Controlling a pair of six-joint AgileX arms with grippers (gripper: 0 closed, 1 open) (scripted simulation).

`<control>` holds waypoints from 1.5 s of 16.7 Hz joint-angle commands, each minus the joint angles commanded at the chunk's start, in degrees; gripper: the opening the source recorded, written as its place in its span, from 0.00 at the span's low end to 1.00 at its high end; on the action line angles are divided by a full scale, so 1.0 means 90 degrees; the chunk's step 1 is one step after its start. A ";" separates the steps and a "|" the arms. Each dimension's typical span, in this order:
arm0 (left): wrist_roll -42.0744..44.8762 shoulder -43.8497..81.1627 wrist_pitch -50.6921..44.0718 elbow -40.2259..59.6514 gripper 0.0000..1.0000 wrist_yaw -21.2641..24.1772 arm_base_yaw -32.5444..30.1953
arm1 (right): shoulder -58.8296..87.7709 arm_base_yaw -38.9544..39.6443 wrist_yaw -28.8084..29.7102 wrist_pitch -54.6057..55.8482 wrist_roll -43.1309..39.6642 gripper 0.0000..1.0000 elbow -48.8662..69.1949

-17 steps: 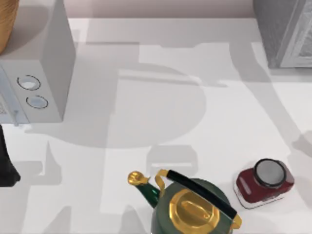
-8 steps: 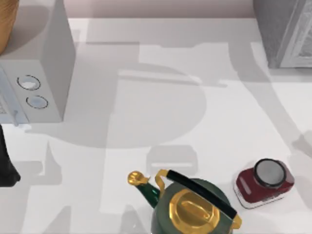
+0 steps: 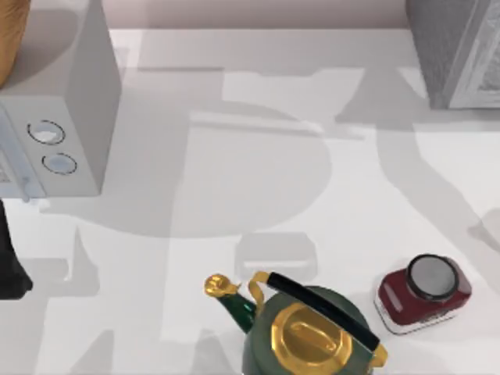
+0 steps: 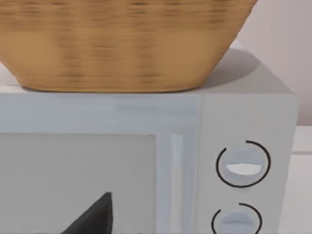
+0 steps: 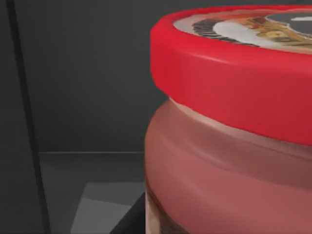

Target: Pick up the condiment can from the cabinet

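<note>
The condiment can (image 5: 234,126) stands very close in the right wrist view, upright, with a bright red rim, a patterned top and a reddish body. It is inside the dark interior of the cabinet (image 5: 87,87). From above, the grey cabinet (image 3: 461,55) stands at the table's back right corner. My right gripper is right at the can inside the cabinet, and whether it touches the can cannot be told. My left arm (image 3: 9,269) is parked at the left edge of the table.
A white microwave (image 3: 62,117) with a wicker basket (image 4: 122,44) on top stands at the left. A green and gold kettle (image 3: 308,332) is at the front centre. A squat dark red jar with a grey lid (image 3: 422,293) is at the front right.
The shadow across the right side of the table has shifted a little. The kettle, the jar and the left arm have stayed put.
</note>
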 joint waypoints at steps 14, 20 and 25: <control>0.0000 0.0000 0.0000 0.0000 1.00 0.0000 0.0000 | -0.1802 -0.0625 -0.0619 0.0732 -0.0042 0.00 -0.2393; 0.0000 0.0000 0.0000 0.0000 1.00 0.0000 0.0000 | -0.4283 -0.1826 -0.1851 0.2079 -0.0110 0.00 -0.6678; 0.0000 0.0000 0.0000 0.0000 1.00 0.0000 0.0000 | -0.6501 -0.2897 -0.2967 0.3295 -0.0153 0.00 -1.0392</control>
